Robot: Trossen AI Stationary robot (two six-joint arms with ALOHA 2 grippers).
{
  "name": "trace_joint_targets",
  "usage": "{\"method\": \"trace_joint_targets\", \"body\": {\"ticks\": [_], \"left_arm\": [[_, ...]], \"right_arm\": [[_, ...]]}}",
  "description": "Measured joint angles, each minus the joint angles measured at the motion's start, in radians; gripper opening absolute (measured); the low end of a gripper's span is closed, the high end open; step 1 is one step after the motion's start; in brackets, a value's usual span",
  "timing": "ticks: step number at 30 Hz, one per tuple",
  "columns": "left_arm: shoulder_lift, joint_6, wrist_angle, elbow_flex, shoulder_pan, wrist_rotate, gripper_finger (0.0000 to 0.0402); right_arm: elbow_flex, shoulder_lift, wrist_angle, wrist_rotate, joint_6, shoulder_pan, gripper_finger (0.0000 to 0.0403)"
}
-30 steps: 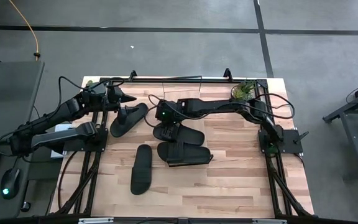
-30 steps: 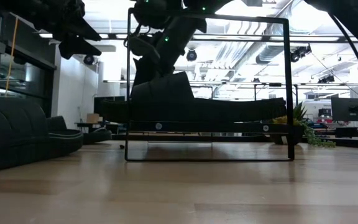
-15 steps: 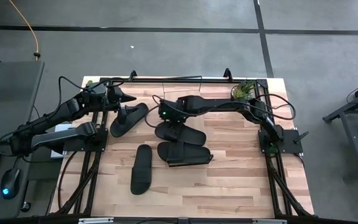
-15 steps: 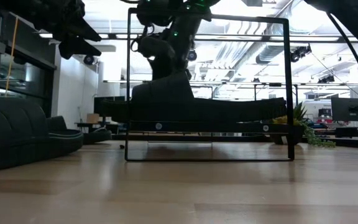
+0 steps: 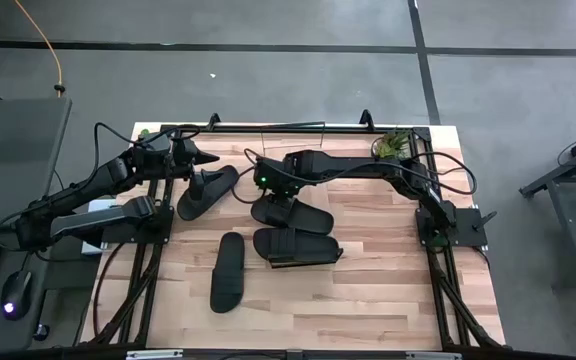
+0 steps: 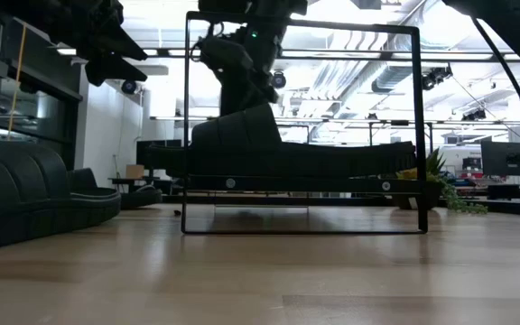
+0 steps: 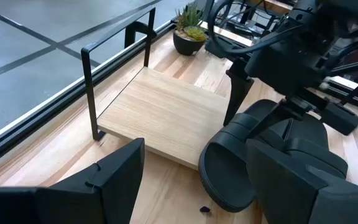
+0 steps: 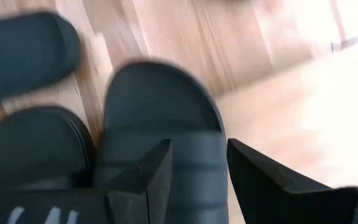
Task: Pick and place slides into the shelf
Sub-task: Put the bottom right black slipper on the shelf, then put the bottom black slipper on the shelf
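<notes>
**Right gripper over a slide near the shelf**

The high view is showing four slides [image 5: 290, 213] lying on the bench [image 5: 368, 290] and shelf. The right gripper [image 8: 194, 165] is straddling one slide's strap, fingers [image 8: 151, 171] parted. The left gripper [image 7: 185, 177] is hovering released beside the shelf [image 7: 166, 115]. The low view is silhouetting everything.

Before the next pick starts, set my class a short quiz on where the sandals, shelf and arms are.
1. How many matte black ribbed-strap slide sandals can you count?
2. True or false: the light-wood shelf plank in its black wire frame already holds a sandal.
3. Which arm's pincer hangs above the two middle sandals? A) left B) right

Key: 1. Four. 2. True, it holds one. 3. B, the right pincer.
</notes>
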Motion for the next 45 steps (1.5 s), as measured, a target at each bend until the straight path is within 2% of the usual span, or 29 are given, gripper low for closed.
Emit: {"method": "trace_joint_targets", "body": {"ticks": [5, 9, 17, 27, 32, 41, 45], "left_arm": [[0.000, 0.000, 0.000, 0.000, 0.000, 0.000, 0.0262], [0.000, 0.000, 0.000, 0.000, 0.000, 0.000, 0.0262], [0.000, -0.001, -0.001, 0.000, 0.000, 0.001, 0.0262], [0.000, 0.000, -0.001, 0.000, 0.000, 0.003, 0.0262], [0.000, 0.000, -0.001, 0.000, 0.000, 0.003, 0.0262], [0.000, -0.001, -0.010, 0.000, 0.000, 0.008, 0.0262], [0.000, -0.007, -0.023, 0.000, 0.000, 0.068, 0.0262]], "right_arm": [[-0.004, 0.000, 0.102, -0.023, -0.018, 0.012, 0.0146], [-0.005, 0.006, 0.097, -0.035, -0.014, 0.020, 0.0146], [-0.007, 0.054, 0.058, -0.037, -0.006, 0.026, 0.0146], [0.002, 0.050, -0.079, -0.036, 0.045, 0.026, 0.0146], [0.002, 0.050, -0.091, -0.035, 0.052, 0.028, 0.0146], [0.013, 0.051, 0.104, 0.012, -0.049, 0.026, 0.0146], [0.015, 0.051, 0.253, -0.039, -0.099, 0.025, 0.0146]]}}
